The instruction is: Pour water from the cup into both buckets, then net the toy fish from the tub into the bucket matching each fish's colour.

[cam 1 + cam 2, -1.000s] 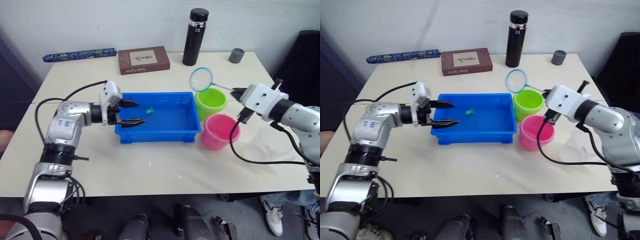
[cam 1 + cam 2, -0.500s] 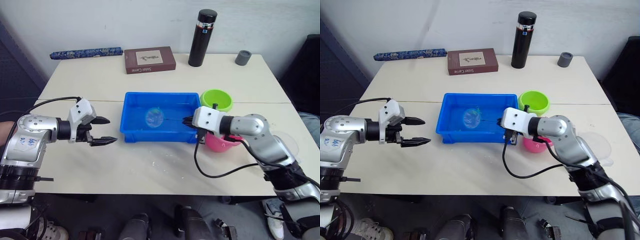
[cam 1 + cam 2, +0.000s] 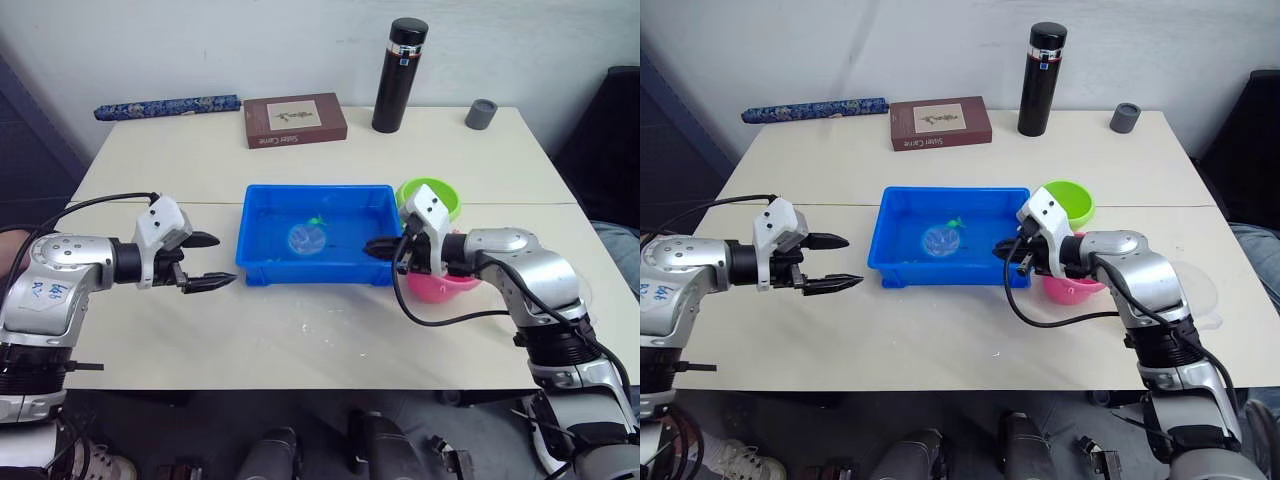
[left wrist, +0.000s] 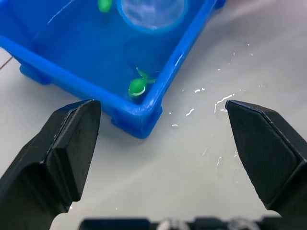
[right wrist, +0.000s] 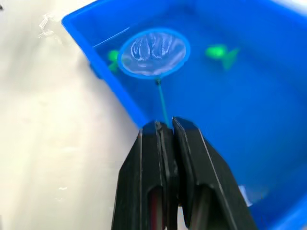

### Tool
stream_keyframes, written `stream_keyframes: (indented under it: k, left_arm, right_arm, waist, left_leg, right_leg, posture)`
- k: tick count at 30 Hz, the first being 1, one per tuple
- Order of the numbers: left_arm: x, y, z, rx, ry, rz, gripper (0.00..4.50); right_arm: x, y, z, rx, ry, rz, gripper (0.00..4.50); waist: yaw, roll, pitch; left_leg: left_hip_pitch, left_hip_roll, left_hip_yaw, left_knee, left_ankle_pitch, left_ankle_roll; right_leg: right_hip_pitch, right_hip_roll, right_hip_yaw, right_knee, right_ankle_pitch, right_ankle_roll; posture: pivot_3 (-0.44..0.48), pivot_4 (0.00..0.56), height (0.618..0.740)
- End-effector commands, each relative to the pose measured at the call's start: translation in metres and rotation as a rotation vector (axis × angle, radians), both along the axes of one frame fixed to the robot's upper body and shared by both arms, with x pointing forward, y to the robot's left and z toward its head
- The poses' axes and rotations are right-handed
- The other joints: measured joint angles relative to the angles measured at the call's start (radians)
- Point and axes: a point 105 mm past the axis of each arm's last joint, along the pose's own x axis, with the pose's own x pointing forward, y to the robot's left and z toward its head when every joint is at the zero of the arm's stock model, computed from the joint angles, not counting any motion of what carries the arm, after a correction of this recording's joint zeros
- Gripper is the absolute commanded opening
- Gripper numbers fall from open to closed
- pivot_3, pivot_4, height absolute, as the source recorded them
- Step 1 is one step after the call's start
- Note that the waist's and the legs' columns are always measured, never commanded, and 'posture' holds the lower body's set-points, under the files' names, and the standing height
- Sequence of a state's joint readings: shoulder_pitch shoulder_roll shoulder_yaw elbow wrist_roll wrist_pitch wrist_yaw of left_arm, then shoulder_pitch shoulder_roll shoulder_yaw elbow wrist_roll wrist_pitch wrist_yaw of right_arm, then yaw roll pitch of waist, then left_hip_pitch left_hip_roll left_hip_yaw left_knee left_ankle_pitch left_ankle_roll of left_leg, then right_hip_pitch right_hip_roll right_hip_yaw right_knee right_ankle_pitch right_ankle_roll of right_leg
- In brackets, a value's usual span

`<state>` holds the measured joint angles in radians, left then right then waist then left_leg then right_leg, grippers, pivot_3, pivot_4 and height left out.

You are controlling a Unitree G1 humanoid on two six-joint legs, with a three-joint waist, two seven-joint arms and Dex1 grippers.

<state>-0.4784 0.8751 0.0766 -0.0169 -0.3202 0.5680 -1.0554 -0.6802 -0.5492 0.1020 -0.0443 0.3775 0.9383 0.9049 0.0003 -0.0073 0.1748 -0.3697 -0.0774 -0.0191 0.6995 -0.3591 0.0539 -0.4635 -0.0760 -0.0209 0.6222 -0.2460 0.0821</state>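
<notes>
Bright, even overhead light; soft shadows under the tub (image 3: 313,268). Glints off water droplets right of center in the left wrist view. Blurred fingers (image 5: 144,191) along bottom of the right wrist view.

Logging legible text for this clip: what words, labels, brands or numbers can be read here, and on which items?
None can be read.
Brown book: a pale cover panel and a line of print below it, too small to read.
Black flask: a small blue mark under the cap, unreadable.
Left arm's shell: blue handwritten marks, not legible.
Long blue patterned roll: pattern, no legible lettering.
</notes>
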Motion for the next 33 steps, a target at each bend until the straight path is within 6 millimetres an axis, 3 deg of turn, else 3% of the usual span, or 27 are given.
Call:
stream_keyframes:
  k: [1, 6, 10, 14, 19, 23, 33]
  left_arm:
    - [0.004, -0.002, 0.015, -0.017, -0.055, -0.009, 4.48]
    - [0.007, -0.007, 0.019, -0.027, -0.072, -0.016, 4.48]
    - [0.008, -0.010, 0.023, -0.036, -0.085, -0.019, 4.48]
    - [0.009, -0.013, 0.025, -0.046, -0.100, -0.018, 4.48]
    - [0.013, -0.015, 0.026, -0.057, -0.114, -0.012, 4.48]
    - [0.015, -0.017, 0.025, -0.065, -0.119, -0.015, 4.48]
    - [0.028, -0.030, 0.023, -0.088, -0.128, -0.061, 4.48]
  right_arm:
    - [0.002, 0.004, 0.004, 0.111, 0.129, -0.046, 0.00]
    - [0.014, 0.005, -0.007, 0.125, 0.222, -0.118, 0.00]
    - [0.039, -0.002, -0.010, 0.133, 0.233, -0.249, 0.00]
    - [0.061, -0.010, -0.005, 0.143, 0.207, -0.344, 0.00]
    - [0.073, -0.013, 0.006, 0.141, 0.143, -0.368, 0.00]
    - [0.069, -0.010, 0.019, 0.127, 0.072, -0.325, 0.00]
    - [0.035, -0.008, 0.038, 0.036, -0.083, -0.243, 0.00]
  waist:
    - [-0.001, 0.000, 0.000]
    - [-0.003, 0.000, 0.000]
    - [-0.004, 0.000, 0.000]
    - [-0.004, 0.000, 0.000]
    - [-0.007, 0.000, 0.000]
    - [-0.008, 0.000, 0.000]
    - [-0.003, 0.000, 0.000]
  left_leg:
    - [0.000, 0.000, 0.000, 0.000, 0.000, 0.000]
    - [0.000, 0.000, 0.000, -0.001, 0.000, 0.000]
    - [0.000, 0.000, 0.000, 0.000, 0.000, 0.000]
    - [0.000, -0.001, 0.000, -0.001, 0.000, 0.000]
    - [0.000, -0.001, 0.000, -0.001, 0.000, 0.000]
    - [0.000, -0.001, 0.001, -0.001, 0.000, 0.000]
    - [0.000, -0.001, 0.000, -0.001, 0.000, 0.000]
  right_leg:
    - [0.000, 0.000, 0.000, 0.000, 0.000, 0.000]
    - [-0.001, 0.000, 0.000, 0.000, 0.000, 0.000]
    - [0.000, 0.000, 0.000, 0.000, 0.000, 0.000]
    - [-0.001, 0.000, 0.000, 0.001, 0.000, 0.000]
    - [-0.001, 0.000, 0.000, 0.000, 0.000, 0.000]
    - [-0.001, 0.000, 0.000, 0.000, 0.000, 0.000]
    - [-0.001, 0.000, 0.000, 0.000, 0.000, 0.000]
  posture:
    - [0.000, 0.150, 0.740]
    - [0.000, 0.150, 0.740]
    - [0.000, 0.150, 0.740]
    - [0.000, 0.150, 0.740]
    - [0.000, 0.150, 0.740]
    - [0.000, 0.150, 0.740]
    - [0.000, 0.150, 0.740]
